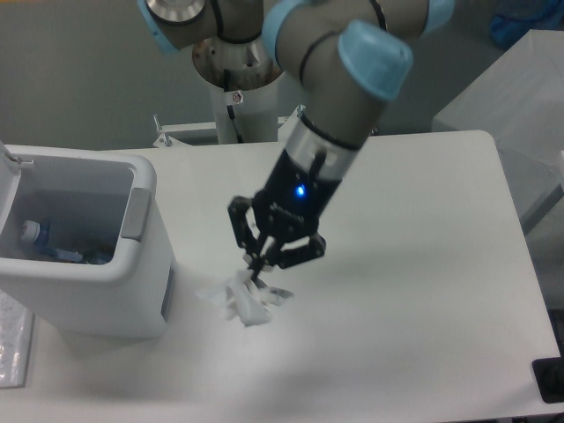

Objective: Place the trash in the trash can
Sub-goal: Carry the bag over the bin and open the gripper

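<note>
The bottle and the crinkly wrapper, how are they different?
The bottle already lies inside the trash can; the wrapper is held in the gripper above the table, right of the can. The gripper is at the wrapper, not the bottle. The bottle has blue; the wrapper looks whitish, crumpled. Both are trash.

You see the large white rectangular plastic bin (132,273) upright at table's left edge, the clear plastic bottle with blue cap (35,236) lying inside. The crumpled clear plastic wrapper (240,298) hangs from the gripper in the air, right of it.
</note>
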